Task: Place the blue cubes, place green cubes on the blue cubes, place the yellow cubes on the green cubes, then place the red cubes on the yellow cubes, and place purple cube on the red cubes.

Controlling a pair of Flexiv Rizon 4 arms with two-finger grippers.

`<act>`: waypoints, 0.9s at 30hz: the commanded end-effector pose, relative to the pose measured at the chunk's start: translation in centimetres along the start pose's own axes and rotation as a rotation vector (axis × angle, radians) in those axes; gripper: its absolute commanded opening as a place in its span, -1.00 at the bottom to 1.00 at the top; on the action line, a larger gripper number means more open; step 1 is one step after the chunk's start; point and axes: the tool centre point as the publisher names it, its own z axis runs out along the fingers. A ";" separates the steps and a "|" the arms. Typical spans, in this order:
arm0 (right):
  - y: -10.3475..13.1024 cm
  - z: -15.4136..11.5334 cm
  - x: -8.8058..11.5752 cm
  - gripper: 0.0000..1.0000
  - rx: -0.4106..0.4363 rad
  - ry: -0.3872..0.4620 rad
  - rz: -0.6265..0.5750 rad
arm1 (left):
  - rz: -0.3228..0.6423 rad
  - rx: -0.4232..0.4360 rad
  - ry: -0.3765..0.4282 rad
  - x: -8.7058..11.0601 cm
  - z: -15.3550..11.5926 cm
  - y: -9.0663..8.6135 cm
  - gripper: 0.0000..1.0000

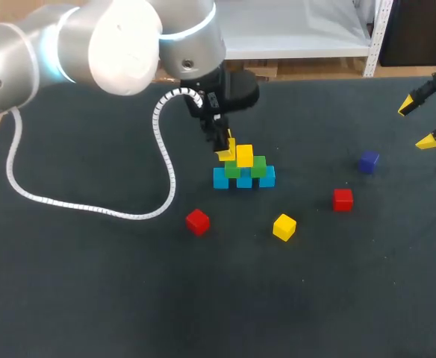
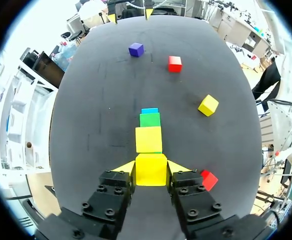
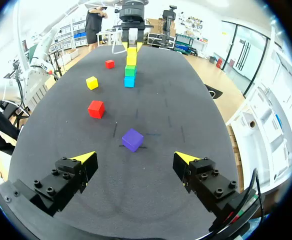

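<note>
A row of blue cubes (image 1: 220, 178) carries green cubes (image 1: 257, 166), and one yellow cube (image 1: 245, 155) sits on the greens. My left gripper (image 1: 224, 149) is shut on a second yellow cube (image 1: 226, 156), held over the left green cube beside the placed one. The left wrist view shows that held yellow cube (image 2: 151, 169) between the fingers, with the placed yellow cube (image 2: 148, 139) just ahead. Loose on the table are two red cubes (image 1: 197, 221) (image 1: 343, 199), a yellow cube (image 1: 284, 227) and the purple cube (image 1: 368, 161). My right gripper (image 1: 427, 123) hangs open at the far right, the purple cube (image 3: 132, 139) lying ahead of it.
A white coiled cable (image 1: 91, 205) from my left arm loops over the left part of the dark table (image 1: 91, 298). The loose cubes lie apart from each other, in front of and to the right of the stack.
</note>
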 end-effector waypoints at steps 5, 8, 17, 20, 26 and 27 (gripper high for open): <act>0.0 0.0 0.0 1.00 0.000 -0.002 -0.001 | 0.003 0.008 0.002 0.0 0.5 0.4 -1.00; 0.0 0.0 0.0 1.00 0.000 -0.002 -0.001 | 0.001 0.011 0.003 0.1 0.6 0.4 -1.00; 0.0 0.0 0.0 1.00 0.000 -0.002 -0.001 | -0.006 0.016 0.004 0.3 0.9 0.5 -1.00; 0.0 0.0 0.0 1.00 0.000 -0.002 -0.001 | -0.007 0.018 0.004 0.3 1.0 0.5 -1.00; 0.0 0.0 0.0 1.00 0.000 -0.002 -0.001 | -0.008 0.024 0.007 0.4 1.3 0.4 -1.00; 0.0 0.0 0.0 1.00 0.000 -0.002 -0.001 | -0.009 0.025 0.007 0.4 1.3 0.4 -1.00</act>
